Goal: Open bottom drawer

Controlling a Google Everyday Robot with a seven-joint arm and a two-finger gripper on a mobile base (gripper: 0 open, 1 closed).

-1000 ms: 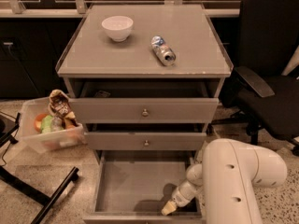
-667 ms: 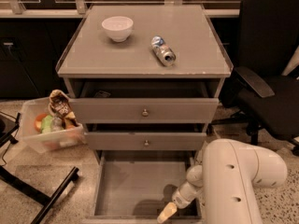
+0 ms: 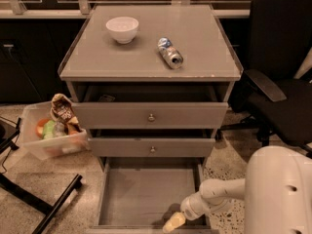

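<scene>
The bottom drawer (image 3: 146, 194) of the grey cabinet is pulled far out, showing a plain grey empty inside. Its front panel and knob lie below the view's lower edge. My gripper (image 3: 174, 222) is at the drawer's front right corner, low in the view, on the end of the white arm (image 3: 219, 199) that reaches in from the right. Above it are the middle drawer (image 3: 152, 147) and the top drawer (image 3: 151, 115), each with a small round knob and each slightly out.
A white bowl (image 3: 122, 29) and a can lying on its side (image 3: 169, 52) are on the cabinet top. A clear bin of snacks (image 3: 51, 130) stands on the floor to the left. A black office chair (image 3: 280, 82) is at the right. A black stand leg (image 3: 44, 204) crosses the floor at the lower left.
The gripper has risen a little at the drawer's front edge. The drawer looks about as far out as before.
</scene>
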